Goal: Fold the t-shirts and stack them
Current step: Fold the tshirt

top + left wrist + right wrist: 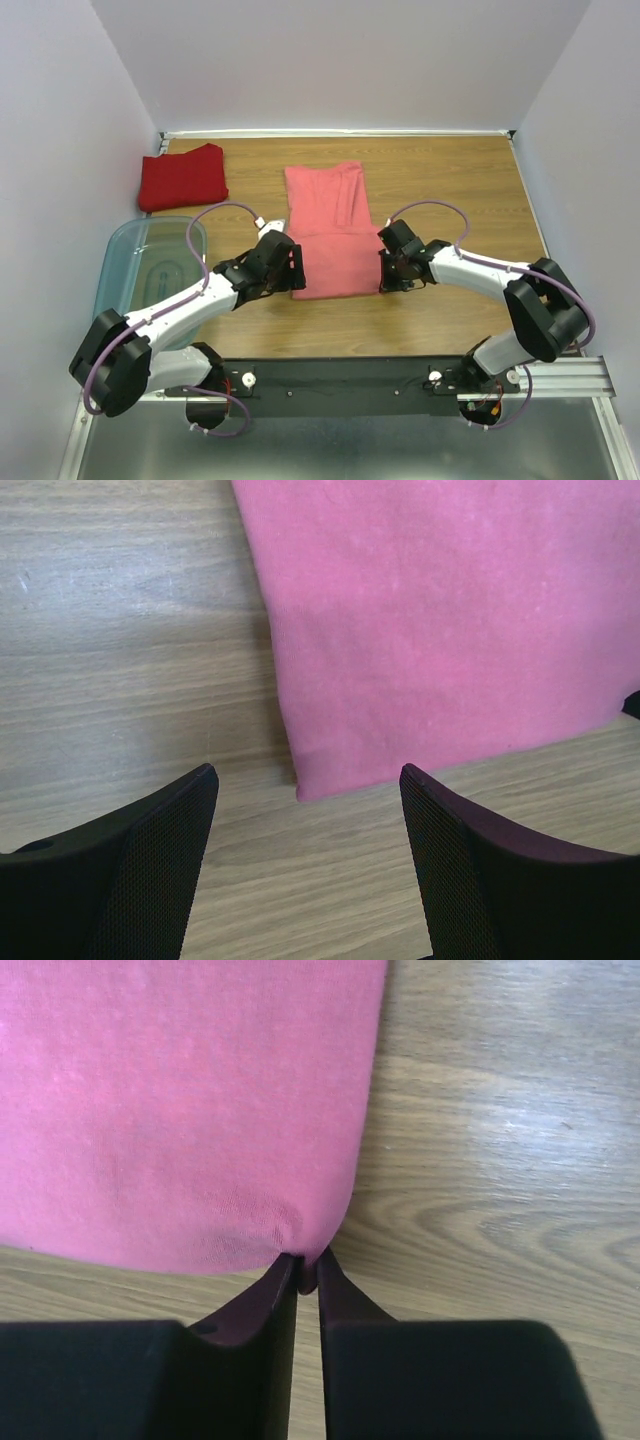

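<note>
The salmon-pink t-shirt lies partly folded in the middle of the wooden table, long and narrow, with a doubled near half. The deep red t-shirt lies folded at the far left. My left gripper is open beside the pink shirt's near left corner, which lies between and just ahead of the fingers, untouched. My right gripper is shut on the pink shirt's near right corner, pinching a small bit of cloth at the fingertips.
A clear bluish plastic bin stands at the left near edge, under my left arm. White walls close the table on three sides. Bare wood lies right of the pink shirt.
</note>
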{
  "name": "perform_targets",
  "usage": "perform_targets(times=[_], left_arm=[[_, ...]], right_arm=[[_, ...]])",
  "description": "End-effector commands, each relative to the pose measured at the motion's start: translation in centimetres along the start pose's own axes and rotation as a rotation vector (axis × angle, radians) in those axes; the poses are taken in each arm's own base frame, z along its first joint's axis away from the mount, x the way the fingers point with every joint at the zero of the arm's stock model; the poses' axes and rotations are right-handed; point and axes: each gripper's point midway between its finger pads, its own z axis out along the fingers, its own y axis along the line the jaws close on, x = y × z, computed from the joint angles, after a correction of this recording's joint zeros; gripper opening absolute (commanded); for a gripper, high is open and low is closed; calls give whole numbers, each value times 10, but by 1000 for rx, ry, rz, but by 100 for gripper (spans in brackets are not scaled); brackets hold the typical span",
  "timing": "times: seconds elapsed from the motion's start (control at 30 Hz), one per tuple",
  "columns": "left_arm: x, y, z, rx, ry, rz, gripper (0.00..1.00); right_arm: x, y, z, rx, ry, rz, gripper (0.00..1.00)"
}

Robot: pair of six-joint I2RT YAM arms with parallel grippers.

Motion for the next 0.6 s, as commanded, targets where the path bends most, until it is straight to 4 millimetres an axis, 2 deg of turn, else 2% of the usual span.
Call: perform_targets(times=[0.0, 0.1, 0.43, 0.53, 0.57], left_arm=[[6, 8, 2, -53, 18, 1, 82], [12, 9, 4, -66, 41, 4, 82], [21, 14, 16, -137, 92, 2, 81], [24, 11, 19, -155, 116, 21, 76], [23, 10, 20, -157, 117, 26, 71]], right_arm=[[37, -33, 19, 145, 98, -49, 10], [41, -36, 20, 154, 104, -60, 0], [40, -31, 18, 134, 89, -100, 0], [42, -30, 19, 128, 89, -104, 0], [42, -29, 19, 123, 87, -108, 0]])
